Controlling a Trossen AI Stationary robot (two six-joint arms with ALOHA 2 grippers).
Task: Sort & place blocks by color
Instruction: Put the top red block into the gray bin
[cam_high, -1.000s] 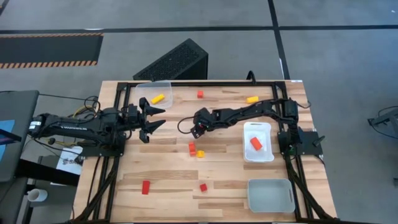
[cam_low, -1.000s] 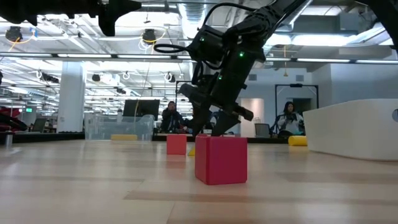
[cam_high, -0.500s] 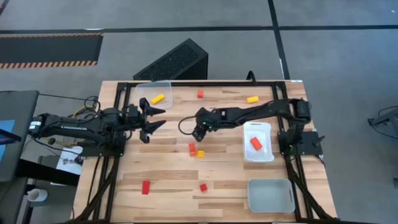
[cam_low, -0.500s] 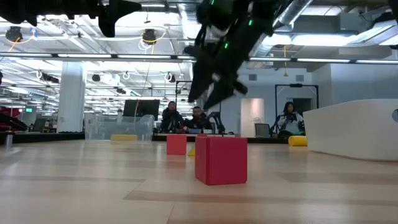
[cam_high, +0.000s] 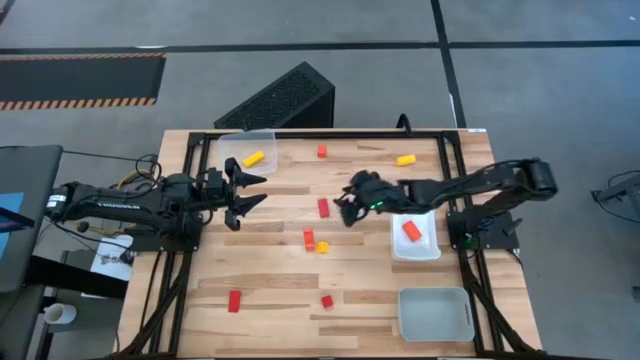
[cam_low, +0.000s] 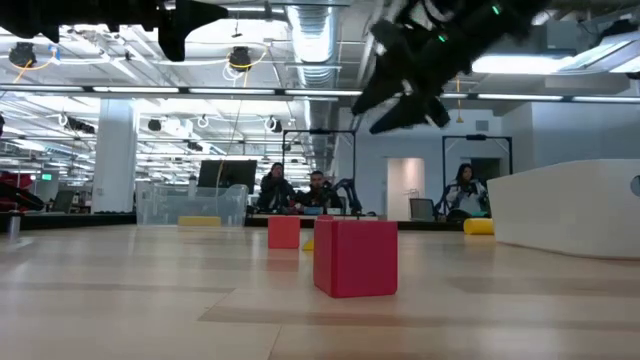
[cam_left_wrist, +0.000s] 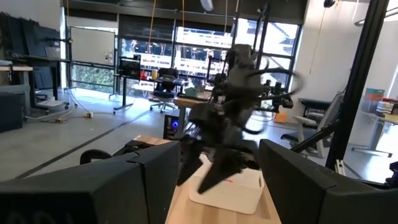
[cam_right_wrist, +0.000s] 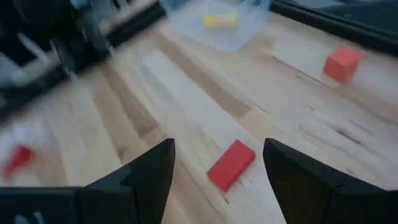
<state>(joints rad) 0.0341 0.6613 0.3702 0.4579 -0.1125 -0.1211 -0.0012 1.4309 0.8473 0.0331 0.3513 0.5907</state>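
My right gripper (cam_high: 346, 207) (cam_right_wrist: 217, 186) is open and raised off the wood (cam_low: 405, 90), between the table's middle and the white tray (cam_high: 428, 212). A red bar (cam_high: 323, 207) (cam_right_wrist: 231, 165) lies flat on the table just left of it, untouched. An orange block (cam_high: 411, 230) lies in that white tray. A yellow block (cam_high: 253, 158) lies in the clear tray (cam_high: 262, 137). Other red, orange and yellow blocks lie loose: (cam_high: 322, 151), (cam_high: 405, 159), (cam_high: 309, 239), (cam_high: 322, 246), (cam_high: 234, 300), (cam_high: 326, 300). My left gripper (cam_high: 255, 189) (cam_left_wrist: 217, 186) waits open at the left side.
A second pale tray (cam_high: 435, 313) sits near the table's near right corner. A black frame rail (cam_high: 330, 131) runs along the far edge. Bare wood lies between the loose blocks in the middle. People sit in the room beyond the table (cam_low: 275, 188).
My right gripper has risen from just above the tabletop at the middle and drawn back toward the table's right edge, near the white tray. The red bar now shows on the wood where the gripper stood. The left arm has kept still.
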